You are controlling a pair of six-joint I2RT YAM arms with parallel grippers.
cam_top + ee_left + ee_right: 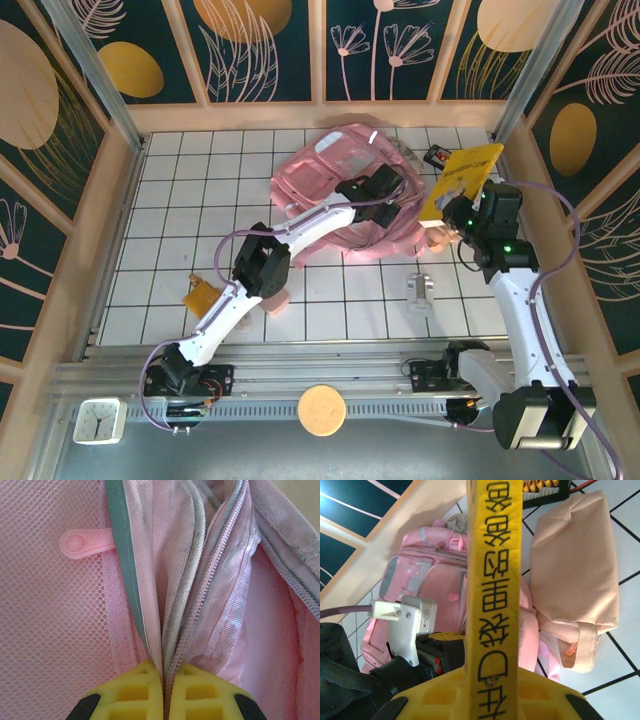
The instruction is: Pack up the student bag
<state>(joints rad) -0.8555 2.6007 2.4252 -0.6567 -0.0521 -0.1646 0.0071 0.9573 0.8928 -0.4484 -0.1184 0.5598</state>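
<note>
At the far middle of the tiled table (180, 200) lies the bag (330, 175), pink and soft, slumped flat on the tiles with its front pockets turned up. From the near left the left arm stretches across to it, and the left gripper (385, 195) sits on the right part of the bag. Seen from the left wrist, its yellow fingers (135, 692) are pressed together on a fold of pink cloth just beside a row of zip teeth (235, 585), so this gripper is closed and pinches the edge of the bag's opening. Left of the fold there is pink mesh (45, 630) with a small pink tab (82, 544) on it. Right of the bag, the right gripper (462, 212) is closed on a yellow book (462, 175) and holds it tilted above the bag's right edge. From the right wrist, the book's spine with black characters rises from between the fingers (435, 700). Beside it a beige pouch (575, 575) lies on the tiles, touching the bag. Along the near edge are a white clock (98, 420) and a round wooden disc (320, 408)
</note>
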